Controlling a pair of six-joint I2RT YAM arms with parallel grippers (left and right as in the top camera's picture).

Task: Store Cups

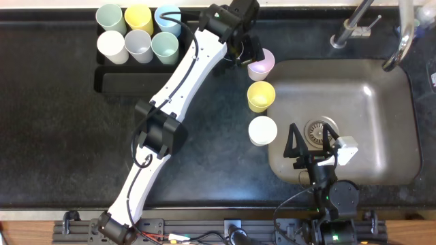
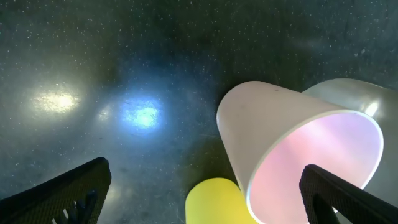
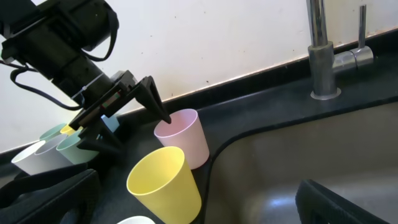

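Note:
Three loose cups stand in a row on the dark counter beside the sink: a pink cup point(image 1: 261, 63) point(image 2: 292, 155) point(image 3: 186, 140), a yellow cup point(image 1: 261, 96) point(image 2: 214, 202) point(image 3: 165, 180) and a white cup point(image 1: 262, 130). My left gripper point(image 1: 248, 57) point(image 2: 204, 168) point(image 3: 134, 124) is open at the pink cup, one finger at its rim and the other on the counter side. It has not closed on the cup. My right gripper point(image 1: 310, 146) point(image 3: 196, 180) hangs open and empty over the sink.
A black tray point(image 1: 103, 76) at the back left holds several upright cups point(image 1: 139, 34) in white, green, yellow and blue. The steel sink point(image 1: 368, 95) fills the right side, with a faucet point(image 1: 351, 30) point(image 3: 320, 50) behind it.

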